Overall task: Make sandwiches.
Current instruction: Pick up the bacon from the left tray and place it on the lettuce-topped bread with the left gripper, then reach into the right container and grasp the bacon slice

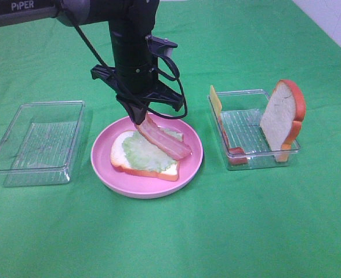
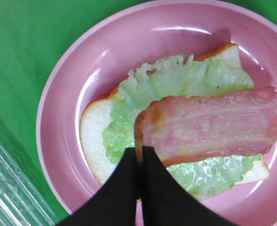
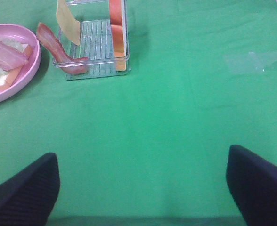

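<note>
On the pink plate (image 1: 104, 171) lies a bread slice (image 1: 119, 155) covered by a pale green lettuce leaf (image 1: 141, 155). My left gripper (image 1: 140, 120) hangs just over the plate's far side, shut on one end of a pink meat strip (image 1: 166, 141) that slopes down onto the lettuce. The left wrist view shows the fingertips (image 2: 129, 162) pinching the strip (image 2: 214, 127) above the lettuce (image 2: 176, 80) and bread (image 2: 92, 134). My right gripper (image 3: 141, 188) stands open over bare green cloth, nothing between its fingers (image 3: 23, 193).
A clear tray (image 1: 257, 157) right of the plate holds an upright bread slice (image 1: 282, 119), a yellow cheese slice (image 1: 216, 99) and another meat strip (image 1: 235, 152). An empty clear tray (image 1: 37, 174) sits left of the plate. Green cloth covers the table.
</note>
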### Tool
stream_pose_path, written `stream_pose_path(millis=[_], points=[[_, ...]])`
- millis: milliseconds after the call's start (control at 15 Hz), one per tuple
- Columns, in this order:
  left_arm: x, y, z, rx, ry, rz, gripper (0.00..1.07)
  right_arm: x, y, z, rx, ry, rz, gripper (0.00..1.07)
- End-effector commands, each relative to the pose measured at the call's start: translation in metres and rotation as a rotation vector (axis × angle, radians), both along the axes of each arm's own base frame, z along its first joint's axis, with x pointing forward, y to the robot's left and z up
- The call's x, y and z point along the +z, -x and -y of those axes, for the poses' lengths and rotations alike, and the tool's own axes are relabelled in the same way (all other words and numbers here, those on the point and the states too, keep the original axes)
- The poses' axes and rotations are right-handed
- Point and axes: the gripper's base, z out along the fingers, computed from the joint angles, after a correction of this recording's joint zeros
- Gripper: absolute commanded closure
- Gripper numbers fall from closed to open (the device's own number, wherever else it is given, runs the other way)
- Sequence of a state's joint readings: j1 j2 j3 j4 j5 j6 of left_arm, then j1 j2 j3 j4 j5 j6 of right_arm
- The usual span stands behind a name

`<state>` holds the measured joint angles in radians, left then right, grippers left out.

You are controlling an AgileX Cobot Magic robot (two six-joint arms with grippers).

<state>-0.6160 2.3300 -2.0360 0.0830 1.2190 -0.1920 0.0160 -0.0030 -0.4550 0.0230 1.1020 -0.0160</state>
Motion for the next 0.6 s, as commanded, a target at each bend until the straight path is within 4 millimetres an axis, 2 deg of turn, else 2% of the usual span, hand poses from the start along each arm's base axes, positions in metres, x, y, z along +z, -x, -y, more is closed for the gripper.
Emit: stream_pose_path(millis=[67, 133, 200, 267, 333, 400, 600], points=[[-0.001, 0.007, -0.006, 0.015, -0.054, -0.085, 0.97, -0.001, 0.003, 0.0, 0.001, 0.0, 0.022, 0.15], [-0.001, 0.007, -0.006, 0.016, -0.052, -0.086, 0.82, -0.001, 0.003, 0.0, 0.001, 0.0, 0.022, 0.15], [-0.001, 0.008, -0.005, 0.026, -0.044, -0.091, 0.62, -0.001, 0.003, 0.0, 0.001, 0.0, 0.022, 0.15], [-0.001, 0.008, -0.005, 0.065, -0.04, -0.089, 0.36, -0.001, 0.003, 0.0, 0.001, 0.0, 0.022, 0.15], [0.0, 0.008, -0.005, 0.081, -0.037, -0.088, 0.14, -0.001, 0.003, 0.0, 0.001, 0.0, 0.022, 0.15], [0.003, 0.008, -0.005, 0.08, -0.032, -0.082, 0.04, -0.001, 0.003, 0.0, 0.001, 0.0, 0.022, 0.15], [0.024, 0.008, -0.01, 0.053, -0.017, -0.042, 0.05, -0.001, 0.003, 0.0, 0.001, 0.0, 0.022, 0.15]])
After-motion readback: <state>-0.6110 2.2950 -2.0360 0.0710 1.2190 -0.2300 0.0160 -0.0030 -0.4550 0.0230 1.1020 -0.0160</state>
